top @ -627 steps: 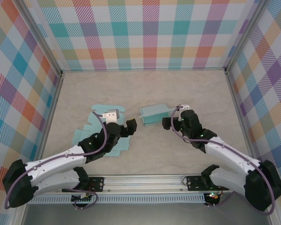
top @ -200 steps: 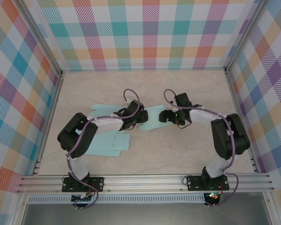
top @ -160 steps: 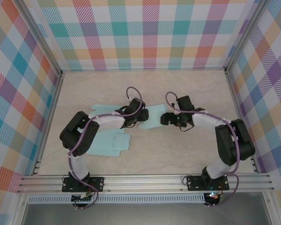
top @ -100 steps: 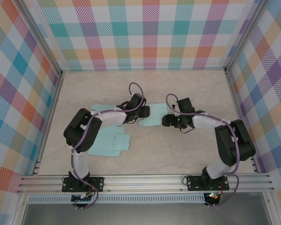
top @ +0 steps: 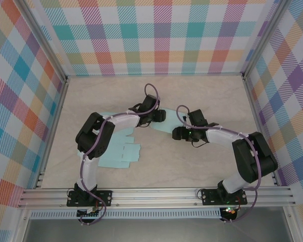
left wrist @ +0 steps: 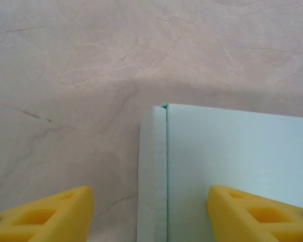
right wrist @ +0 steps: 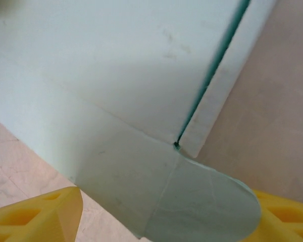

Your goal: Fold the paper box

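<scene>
The paper box point(top: 168, 122) is a pale teal, partly folded piece lying on the table between my two grippers. My left gripper point(top: 156, 116) is at its left end. In the left wrist view it point(left wrist: 151, 217) is open, one yellow finger point(left wrist: 40, 214) over bare table and the other over the box panel point(left wrist: 232, 161), straddling a folded edge. My right gripper point(top: 178, 133) is at the box's near right end. In the right wrist view it point(right wrist: 156, 222) is open around a rounded flap point(right wrist: 207, 201) that overlaps the right finger.
A second flat teal paper blank point(top: 120, 152) lies on the table to the near left, under the left arm. Checked walls point(top: 151, 35) close off the back and both sides. A metal rail point(top: 151, 194) runs along the near edge.
The left gripper has slid toward the back right along the box. The right gripper has come a little nearer and its jaws have narrowed. The box has shifted slightly.
</scene>
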